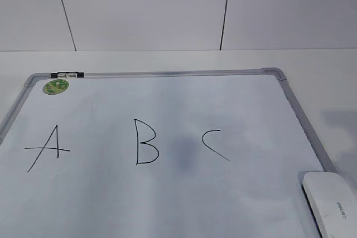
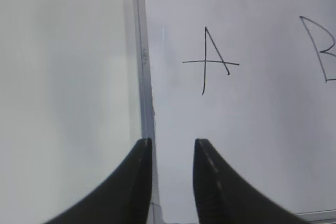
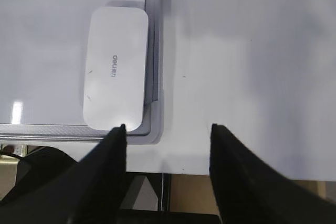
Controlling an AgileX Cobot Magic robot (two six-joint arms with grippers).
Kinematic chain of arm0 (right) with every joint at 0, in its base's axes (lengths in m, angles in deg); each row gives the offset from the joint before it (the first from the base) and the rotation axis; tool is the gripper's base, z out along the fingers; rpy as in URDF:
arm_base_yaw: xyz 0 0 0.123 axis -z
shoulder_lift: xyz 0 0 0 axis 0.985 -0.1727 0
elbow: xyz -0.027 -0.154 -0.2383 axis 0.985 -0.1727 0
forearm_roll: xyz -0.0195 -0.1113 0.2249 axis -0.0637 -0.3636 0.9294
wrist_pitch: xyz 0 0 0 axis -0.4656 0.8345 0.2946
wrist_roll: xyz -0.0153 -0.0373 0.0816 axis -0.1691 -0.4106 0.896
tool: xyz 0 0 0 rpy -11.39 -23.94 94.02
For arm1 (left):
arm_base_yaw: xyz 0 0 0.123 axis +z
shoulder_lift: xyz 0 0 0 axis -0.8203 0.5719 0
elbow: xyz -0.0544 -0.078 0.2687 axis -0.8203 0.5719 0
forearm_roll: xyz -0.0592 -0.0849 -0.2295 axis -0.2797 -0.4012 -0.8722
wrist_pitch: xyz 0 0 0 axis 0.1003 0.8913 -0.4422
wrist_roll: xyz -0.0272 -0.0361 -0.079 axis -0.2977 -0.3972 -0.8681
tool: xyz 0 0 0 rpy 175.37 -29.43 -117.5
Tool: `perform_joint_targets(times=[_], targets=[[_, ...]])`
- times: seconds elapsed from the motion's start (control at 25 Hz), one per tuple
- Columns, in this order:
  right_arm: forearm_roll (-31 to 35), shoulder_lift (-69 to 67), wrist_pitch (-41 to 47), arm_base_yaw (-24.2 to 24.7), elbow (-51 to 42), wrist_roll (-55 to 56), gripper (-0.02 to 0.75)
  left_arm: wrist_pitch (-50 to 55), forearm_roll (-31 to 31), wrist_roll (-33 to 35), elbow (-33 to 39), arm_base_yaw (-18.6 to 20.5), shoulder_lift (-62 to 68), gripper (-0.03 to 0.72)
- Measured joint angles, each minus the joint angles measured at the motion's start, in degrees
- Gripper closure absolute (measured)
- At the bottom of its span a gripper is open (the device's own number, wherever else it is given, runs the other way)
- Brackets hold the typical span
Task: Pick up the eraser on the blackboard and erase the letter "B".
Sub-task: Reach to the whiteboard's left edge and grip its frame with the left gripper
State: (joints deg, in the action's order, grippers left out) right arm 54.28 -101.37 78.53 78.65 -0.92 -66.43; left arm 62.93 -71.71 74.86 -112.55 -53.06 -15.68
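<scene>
The blackboard [image 1: 167,193] is a white board with a grey frame, lying flat, with A, B, C written on it. The letter "B" [image 1: 146,141] stands mid-board between the "A" [image 1: 47,147] and the "C" [image 1: 215,144]; its left part shows in the left wrist view [image 2: 320,48]. The white eraser [image 1: 332,203] lies in the board's near right corner, also in the right wrist view [image 3: 115,66]. My right gripper [image 3: 167,127] is open and empty, above the table edge just right of the eraser. My left gripper [image 2: 172,141] is open and empty over the board's left frame, near the "A" [image 2: 210,60].
A round green sticker [image 1: 56,86] and a small clip [image 1: 67,74] sit at the board's far left corner. The white table [image 3: 247,66] extends right of the board; its near edge [image 3: 173,172] drops to a dark floor area. A white panelled wall stands behind.
</scene>
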Motion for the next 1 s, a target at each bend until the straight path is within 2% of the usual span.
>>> perform_joint_targets(times=[0.4, 1.0], targets=[[3.4, -14.5, 0.0, 0.0, 3.0, 0.1, 0.35, 4.5, 1.7, 2.1, -12.4, 0.0, 26.8, 0.47], [5.0, -19.1, -0.3, 0.0, 3.1, 0.1, 0.351, -8.3, 2.2, 5.8, -13.6, 0.1, 49.0, 0.47]])
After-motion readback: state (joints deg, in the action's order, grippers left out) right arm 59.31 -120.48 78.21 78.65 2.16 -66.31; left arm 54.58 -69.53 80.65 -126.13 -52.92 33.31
